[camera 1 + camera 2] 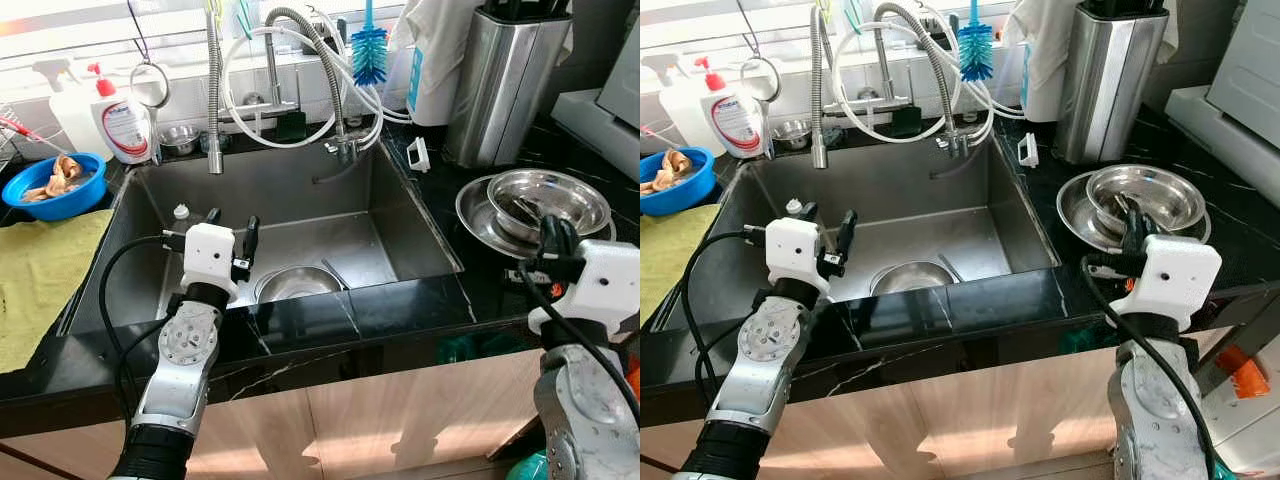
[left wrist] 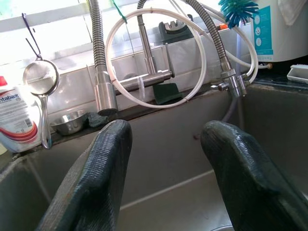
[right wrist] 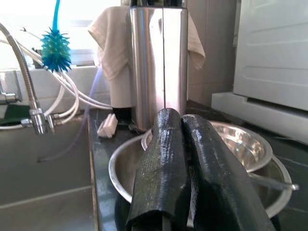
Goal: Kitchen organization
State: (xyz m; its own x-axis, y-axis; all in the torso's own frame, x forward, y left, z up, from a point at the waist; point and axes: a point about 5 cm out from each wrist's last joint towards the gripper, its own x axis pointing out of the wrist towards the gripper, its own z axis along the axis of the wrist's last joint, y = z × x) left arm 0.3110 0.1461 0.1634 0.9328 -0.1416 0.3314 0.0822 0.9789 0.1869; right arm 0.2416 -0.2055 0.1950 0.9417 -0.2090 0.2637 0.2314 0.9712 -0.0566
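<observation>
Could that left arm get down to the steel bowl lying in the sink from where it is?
Probably yes. The left pincer hovers open above the sink, and the steel bowl lies in the basin just below and beside it. Nothing lies between them; the faucet hoses hang further back.

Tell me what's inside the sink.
A steel bowl sits at the front of the sink, with the open left hand hovering above the basin. The counter edge hides the bowl's near rim and the front floor.
</observation>
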